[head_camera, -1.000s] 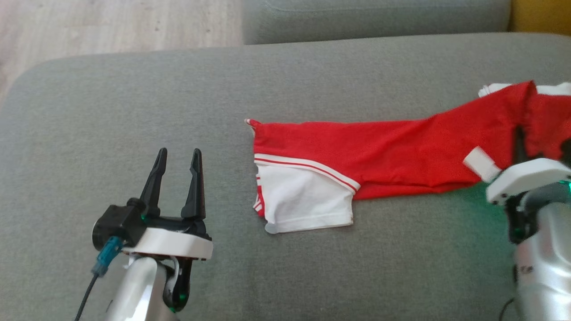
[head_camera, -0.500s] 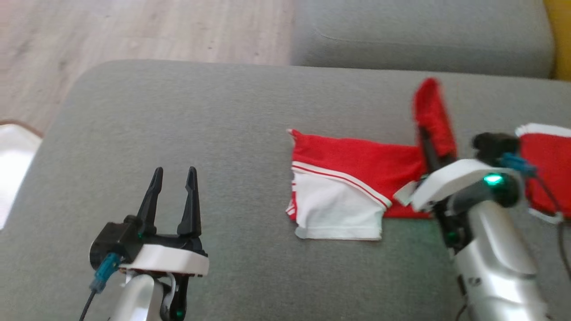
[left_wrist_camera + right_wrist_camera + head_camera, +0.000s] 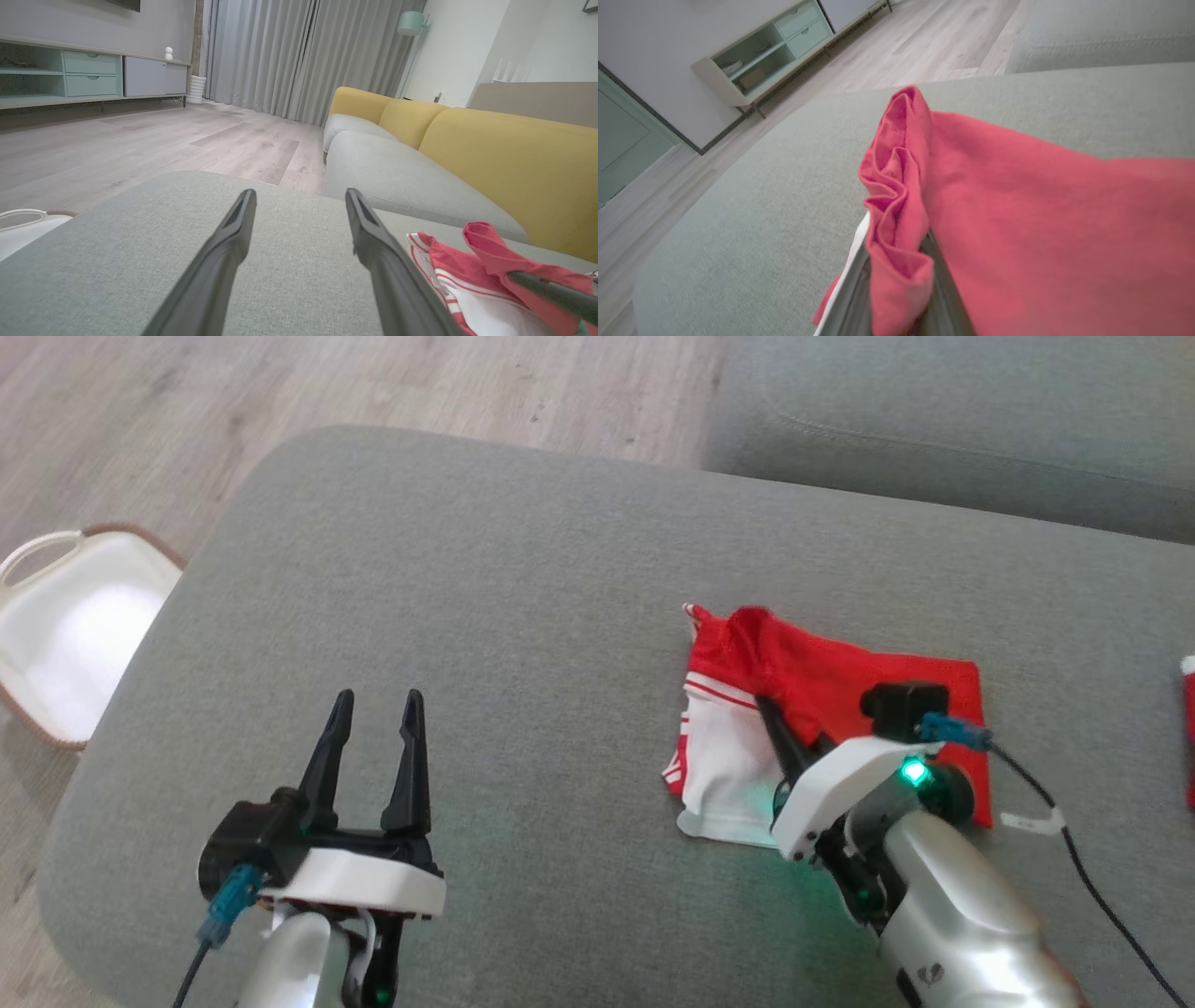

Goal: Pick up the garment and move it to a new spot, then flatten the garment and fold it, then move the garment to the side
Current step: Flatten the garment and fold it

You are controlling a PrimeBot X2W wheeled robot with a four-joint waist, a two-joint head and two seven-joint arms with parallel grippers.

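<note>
Your garment point(image 3: 840, 681) lies on the cushion point(image 3: 467, 569), right of its middle, with the right gripper point(image 3: 767, 709) on it. The left gripper point(image 3: 378, 695) hangs well apart to its left. A basket point(image 3: 28, 560) sits on the floor point(image 3: 373, 383) left of the cushion.

the garment point(image 3: 840, 677) is a red-and-white piece of clothing, folded over on itself into a compact, roughly rectangular bundle on the grey seat cushion point(image 3: 485, 616). the red layer lies on top. a white panel point(image 3: 724, 775) edged with thin red stripes shows at its left end. near the far left corner the red cloth is gathered into a raised, wrinkled ridge point(image 3: 896, 186), lifted off the flat part.
</note>
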